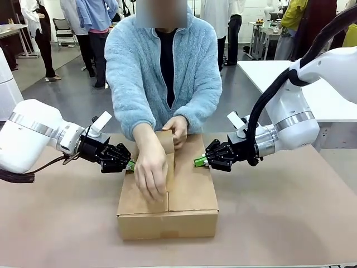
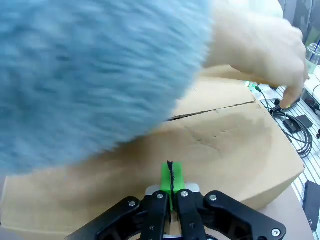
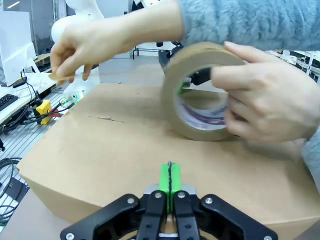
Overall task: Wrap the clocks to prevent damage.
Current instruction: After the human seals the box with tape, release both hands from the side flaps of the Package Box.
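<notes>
Cardboard box flaps closed, contents hidden beneath a hand.

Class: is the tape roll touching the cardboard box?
Touching. In the right wrist view the tape roll, held by a hand, rests on the cardboard box.

Bright, even indoor light with soft shadows; the person's sleeve blurs close to the left wrist camera.
</notes>
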Controlling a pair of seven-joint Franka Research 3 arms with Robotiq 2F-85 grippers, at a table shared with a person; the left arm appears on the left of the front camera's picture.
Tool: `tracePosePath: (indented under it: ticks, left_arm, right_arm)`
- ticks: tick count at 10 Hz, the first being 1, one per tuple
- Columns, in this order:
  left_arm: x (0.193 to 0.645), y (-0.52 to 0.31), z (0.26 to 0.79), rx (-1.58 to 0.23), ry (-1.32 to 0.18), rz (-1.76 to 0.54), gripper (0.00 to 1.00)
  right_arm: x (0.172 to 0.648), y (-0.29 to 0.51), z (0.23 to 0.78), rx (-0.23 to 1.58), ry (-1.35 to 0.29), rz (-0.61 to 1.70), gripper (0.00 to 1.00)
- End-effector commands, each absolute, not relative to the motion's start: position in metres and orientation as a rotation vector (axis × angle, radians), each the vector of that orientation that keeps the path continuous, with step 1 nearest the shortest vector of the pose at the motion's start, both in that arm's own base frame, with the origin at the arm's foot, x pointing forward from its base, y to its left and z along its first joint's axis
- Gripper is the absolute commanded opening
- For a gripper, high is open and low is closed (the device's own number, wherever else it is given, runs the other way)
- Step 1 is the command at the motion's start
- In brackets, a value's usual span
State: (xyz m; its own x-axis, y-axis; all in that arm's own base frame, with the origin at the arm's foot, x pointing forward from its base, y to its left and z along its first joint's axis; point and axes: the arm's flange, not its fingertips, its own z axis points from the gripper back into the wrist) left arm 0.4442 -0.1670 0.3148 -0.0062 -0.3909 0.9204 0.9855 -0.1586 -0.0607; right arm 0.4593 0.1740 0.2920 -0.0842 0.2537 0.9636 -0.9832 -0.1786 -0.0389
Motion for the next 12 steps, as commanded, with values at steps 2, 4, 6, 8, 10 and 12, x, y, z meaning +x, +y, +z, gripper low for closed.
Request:
tracePosePath:
  ticks: [2,4,6,8,10,12]
  left_arm:
    - [0.4435,-0.1683,0.3120,-1.018,-0.807,-1.484,0.00]
    - [0.4435,-0.1683,0.3120,-1.018,-0.807,-1.484,0.00]
    - [0.4435,-0.1683,0.3120,-1.018,-0.807,-1.484,0.00]
    - [0.4435,-0.1683,0.3120,-1.018,-0.807,-1.484,0.00]
    - [0.4435,-0.1683,0.3120,-1.018,-0.807,-1.484,0.00]
    - [0.4435,-0.1683,0.3120,-1.018,-0.807,-1.484,0.00]
  right_arm:
    - [0.4593,0.1752,0.2898,1.094,-0.963,1.493,0.01]
    - [0.4593,0.1752,0.2898,1.094,-0.963,1.493,0.01]
    - [0.4593,0.1752,0.2898,1.094,-0.963,1.493,0.01]
    - [0.4593,0.1752,0.2898,1.094,-0.963,1.493,0.01]
    - [0.4593,0.1752,0.2898,1.094,-0.963,1.493,0.01]
    - [0.4593,0.1752,0.2898,1.094,-0.963,1.493,0.01]
